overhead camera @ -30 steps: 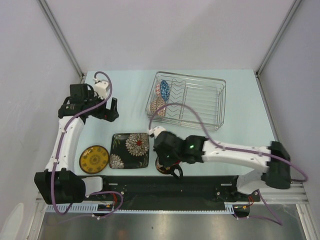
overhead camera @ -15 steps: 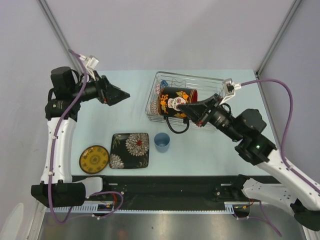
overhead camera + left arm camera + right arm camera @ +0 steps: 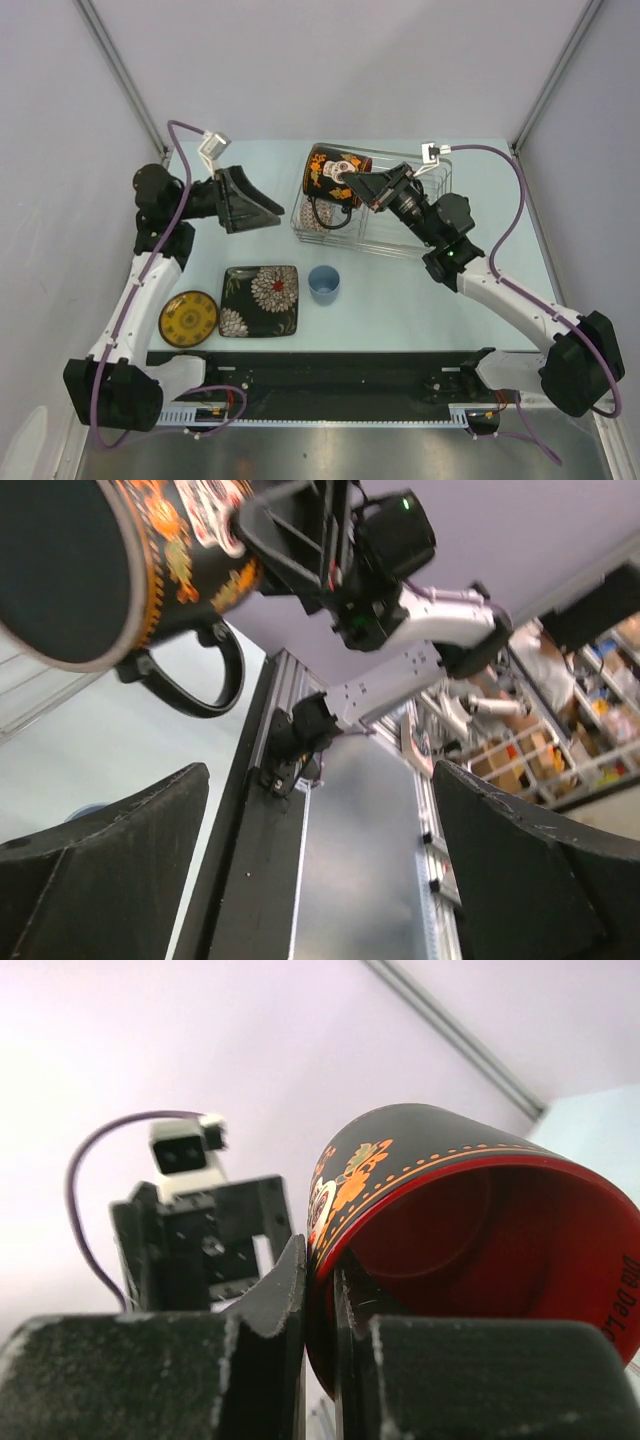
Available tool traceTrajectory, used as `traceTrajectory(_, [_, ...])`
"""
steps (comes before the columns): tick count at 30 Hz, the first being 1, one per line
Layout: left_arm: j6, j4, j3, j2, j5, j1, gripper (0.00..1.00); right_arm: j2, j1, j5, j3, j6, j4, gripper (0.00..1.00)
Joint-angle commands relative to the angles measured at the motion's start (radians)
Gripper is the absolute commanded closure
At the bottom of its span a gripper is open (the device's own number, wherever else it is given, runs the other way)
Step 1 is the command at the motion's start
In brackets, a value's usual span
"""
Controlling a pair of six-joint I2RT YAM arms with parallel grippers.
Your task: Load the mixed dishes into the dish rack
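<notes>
Mug status: right gripper (image 3: pixel 352 183) is pinched narrow on the rim of the black mug with red inside (image 3: pixel 328 172), one finger in, one out. The mug is lifted and tipped on its side, handle hanging down, over the left end of the rectangular silver wire dish rack (image 3: pixel 420 215). Left gripper (image 3: pixel 262 205) is spread wide and holds nothing. It faces the mug's base and is not touching it. On the pale blue desk (image 3: pixel 400 300), in a row left to right: small round yellow patterned plate (image 3: pixel 188 318), black square floral plate (image 3: pixel 260 300), light-blue cup (image 3: pixel 324 284), upright.
</notes>
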Motion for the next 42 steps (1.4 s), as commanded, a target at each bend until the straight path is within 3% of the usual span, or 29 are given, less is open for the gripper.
traceTrajectory(1, [0.234, -0.236, 0.025, -0.010, -0.014, -0.099, 0.00, -0.014, 0.000, 0.000, 0.061, 0.111, 0.450, 1.00])
traceTrajectory(2, [0.285, -0.267, 0.024, -0.008, -0.027, -0.110, 0.00, -0.013, -0.001, 0.003, 0.062, 0.116, 0.459, 1.00])
traceTrajectory(13, [0.290, -0.220, 0.030, 0.056, -0.152, -0.190, 0.00, 0.055, 0.013, 0.012, 0.062, 0.195, 0.559, 1.00])
traceTrajectory(18, [0.225, -0.123, 0.036, 0.093, -0.220, -0.238, 0.00, 0.092, 0.031, 0.018, 0.062, 0.209, 0.603, 1.00])
traceTrajectory(31, [0.273, -0.194, 0.125, 0.165, -0.415, -0.311, 0.00, 0.179, 0.059, 0.037, 0.062, 0.266, 0.698, 1.00])
traceTrajectory(33, [0.267, -0.185, 0.131, 0.167, -0.407, -0.322, 0.10, 0.193, 0.063, 0.038, 0.062, 0.266, 0.711, 1.00])
traceTrajectory(39, [0.250, -0.183, 0.122, 0.153, -0.409, -0.361, 0.15, 0.221, 0.075, 0.043, 0.070, 0.271, 0.735, 1.00])
traceTrajectory(42, [0.238, -0.180, 0.128, 0.153, -0.412, -0.362, 0.25, 0.236, 0.091, 0.041, 0.071, 0.269, 0.748, 1.00])
